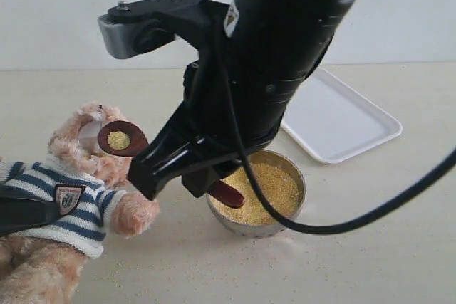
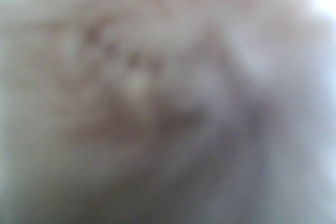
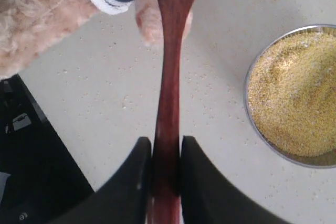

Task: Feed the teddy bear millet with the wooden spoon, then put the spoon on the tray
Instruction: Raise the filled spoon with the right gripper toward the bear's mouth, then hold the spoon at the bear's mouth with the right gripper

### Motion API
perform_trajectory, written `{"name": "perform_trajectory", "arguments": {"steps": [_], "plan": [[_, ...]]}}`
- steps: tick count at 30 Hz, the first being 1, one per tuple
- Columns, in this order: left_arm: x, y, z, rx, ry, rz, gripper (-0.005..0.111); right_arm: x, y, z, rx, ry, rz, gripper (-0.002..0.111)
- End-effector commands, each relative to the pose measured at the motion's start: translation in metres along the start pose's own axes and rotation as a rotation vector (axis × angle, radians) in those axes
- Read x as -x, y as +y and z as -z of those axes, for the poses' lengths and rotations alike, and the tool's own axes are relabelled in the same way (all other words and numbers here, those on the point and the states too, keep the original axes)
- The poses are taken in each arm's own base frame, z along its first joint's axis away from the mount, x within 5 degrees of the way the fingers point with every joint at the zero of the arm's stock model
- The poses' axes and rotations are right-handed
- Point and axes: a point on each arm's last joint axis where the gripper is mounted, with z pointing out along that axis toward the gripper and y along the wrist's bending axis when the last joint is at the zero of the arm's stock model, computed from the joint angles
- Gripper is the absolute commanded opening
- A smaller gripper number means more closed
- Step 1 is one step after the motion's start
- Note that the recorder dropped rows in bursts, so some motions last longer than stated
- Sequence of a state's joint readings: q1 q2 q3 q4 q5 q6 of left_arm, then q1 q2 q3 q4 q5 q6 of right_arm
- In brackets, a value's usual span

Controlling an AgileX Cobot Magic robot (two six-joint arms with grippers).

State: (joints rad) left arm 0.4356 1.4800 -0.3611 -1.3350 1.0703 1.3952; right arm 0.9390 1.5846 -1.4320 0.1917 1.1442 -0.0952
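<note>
At the left of the exterior frame, the teddy bear (image 1: pixel 78 176) is being fed: the wooden spoon (image 1: pixel 140 144), loaded with a little millet (image 1: pixel 118 140), is being carried towards its muzzle, its handle being clamped by the right claw (image 3: pixel 167 148). Whether the left claw is clenched cannot be told; its view is blurred. Next, the spoon is likely to be held at the bear's muzzle.

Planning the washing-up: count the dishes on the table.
2. The steel bowl of millet sits centre, partly under the right arm; the white tray lies behind it, to the right. The arm may hide others.
</note>
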Motion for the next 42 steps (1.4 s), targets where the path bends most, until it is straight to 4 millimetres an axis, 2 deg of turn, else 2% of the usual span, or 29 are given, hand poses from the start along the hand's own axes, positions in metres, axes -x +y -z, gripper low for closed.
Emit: {"name": "perform_trajectory", "arguments": {"steps": [1,6,11,20,27,38,42], "plan": [[0.001,-0.002,0.0,-0.026,-0.014,0.004,0.005,0.015,0.005,-0.005,-0.023,-0.005,0.037,0.0],[0.001,-0.002,0.0,-0.026,-0.014,0.004,0.005,0.026,0.003,-0.015,-0.069,-0.003,0.071,0.0],[0.001,-0.002,0.0,-0.026,-0.014,0.004,0.005,0.028,-0.002,-0.027,-0.102,0.025,0.079,0.0],[0.001,-0.002,0.0,-0.026,-0.014,0.004,0.005,0.035,-0.004,-0.027,-0.127,-0.042,0.094,0.0],[0.001,-0.002,0.0,-0.026,-0.014,0.004,0.005,0.036,-0.007,-0.033,-0.155,-0.029,0.115,0.0],[0.001,-0.002,0.0,-0.026,-0.014,0.004,0.005,0.041,0.007,-0.054,-0.222,-0.008,0.24,0.0],[0.001,-0.002,0.0,-0.025,-0.012,0.003,0.005,0.044,0.005,-0.058,-0.294,-0.004,0.275,0.0]]}}
